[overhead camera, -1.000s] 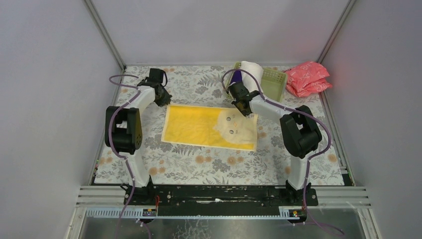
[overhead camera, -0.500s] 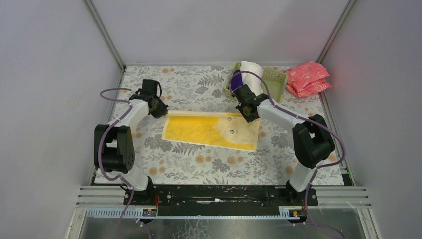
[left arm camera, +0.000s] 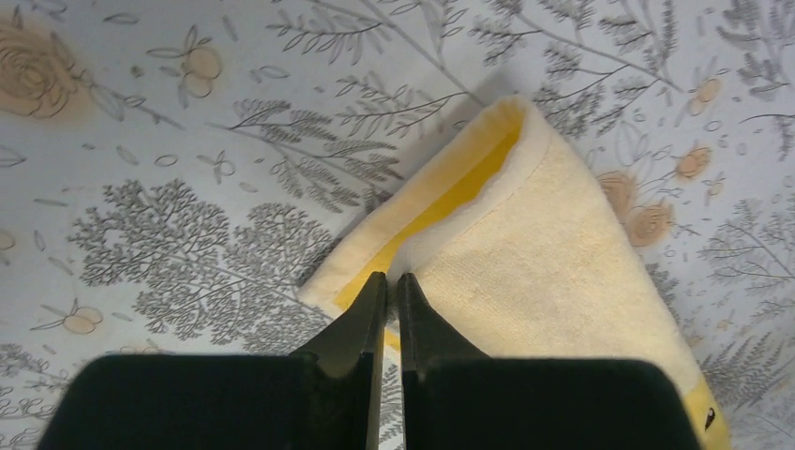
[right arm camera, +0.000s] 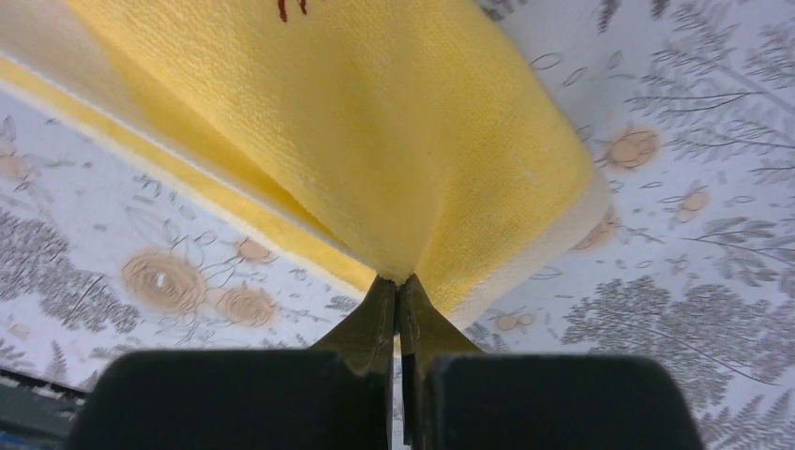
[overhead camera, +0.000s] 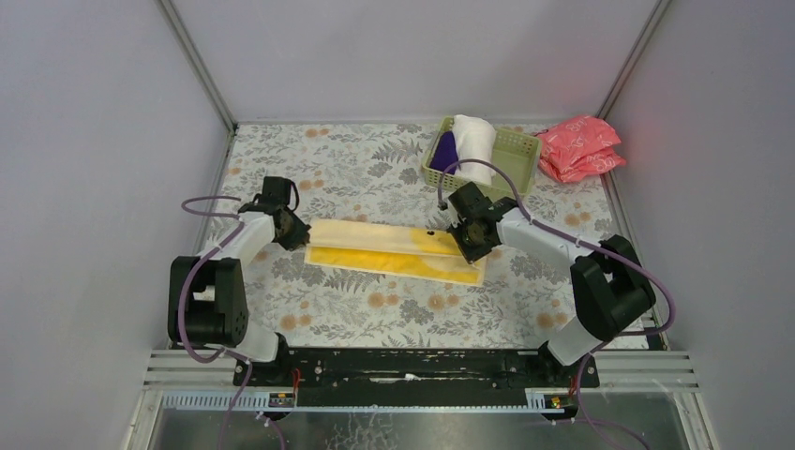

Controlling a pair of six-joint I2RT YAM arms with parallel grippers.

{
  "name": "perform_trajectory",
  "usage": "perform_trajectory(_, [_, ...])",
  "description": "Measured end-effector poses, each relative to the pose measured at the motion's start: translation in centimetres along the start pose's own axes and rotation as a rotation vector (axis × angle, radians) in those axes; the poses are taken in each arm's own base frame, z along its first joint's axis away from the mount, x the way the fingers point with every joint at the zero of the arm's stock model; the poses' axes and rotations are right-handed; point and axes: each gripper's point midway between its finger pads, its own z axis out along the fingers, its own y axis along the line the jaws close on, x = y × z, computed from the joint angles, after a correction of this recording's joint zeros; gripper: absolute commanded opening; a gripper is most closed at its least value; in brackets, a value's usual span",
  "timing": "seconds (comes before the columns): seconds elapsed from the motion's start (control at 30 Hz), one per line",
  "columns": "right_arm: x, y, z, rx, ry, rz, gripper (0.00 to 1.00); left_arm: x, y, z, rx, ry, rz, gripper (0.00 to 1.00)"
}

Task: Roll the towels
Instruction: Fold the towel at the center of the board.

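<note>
The pale yellow towel (overhead camera: 375, 246) lies across the middle of the table, folded lengthwise. Its pale back faces up over a bright yellow strip along the near edge. My left gripper (overhead camera: 303, 238) is shut on the towel's left corner; in the left wrist view the tips (left arm camera: 392, 279) pinch the folded edge of the cloth (left arm camera: 553, 244). My right gripper (overhead camera: 468, 246) is shut on the right end; in the right wrist view the tips (right arm camera: 398, 281) pinch a bunched fold of yellow cloth (right arm camera: 375, 122). The white towel (overhead camera: 474, 145) and the dark purple towel (overhead camera: 444, 150) sit rolled in the basket.
A light green plastic basket (overhead camera: 520, 155) stands at the back right of the floral tablecloth (overhead camera: 356, 164). Pink-red plastic-wrapped packets (overhead camera: 581, 148) lie in the far right corner. Grey walls close in the left, back and right sides.
Both grippers have pulled the yellow towel's far edge toward the near side, folding the flat sheet over into a narrow strip. Both arms have swung outward and nearer.
</note>
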Motion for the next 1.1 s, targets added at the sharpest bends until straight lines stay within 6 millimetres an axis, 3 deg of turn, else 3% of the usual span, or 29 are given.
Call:
perform_trajectory(0.3, [2.9, 2.4, 0.3, -0.109, 0.055, 0.043, 0.06, 1.8, 2.4, 0.3, -0.044, 0.024, -0.008, 0.0])
perform_trajectory(0.73, [4.9, 3.1, 2.1, -0.133, 0.161, 0.078, 0.24, 2.8, 3.6, 1.7, -0.086, 0.053, -0.014, 0.0])
perform_trajectory(0.83, [5.0, 3.2, 2.1, -0.131, 0.166, 0.086, 0.36, 2.8, 3.7, 1.7, -0.083, 0.045, -0.022, 0.1])
perform_trajectory(0.97, [4.9, 3.2, 1.6, -0.132, 0.157, 0.098, 0.49, 2.8, 3.9, 1.6, -0.083, 0.04, -0.028, 0.16])
perform_trajectory(1.1, [3.8, 3.2, 0.4, -0.136, 0.096, 0.104, 0.55, 3.1, 4.2, 1.1, -0.074, 0.031, -0.029, 0.4])
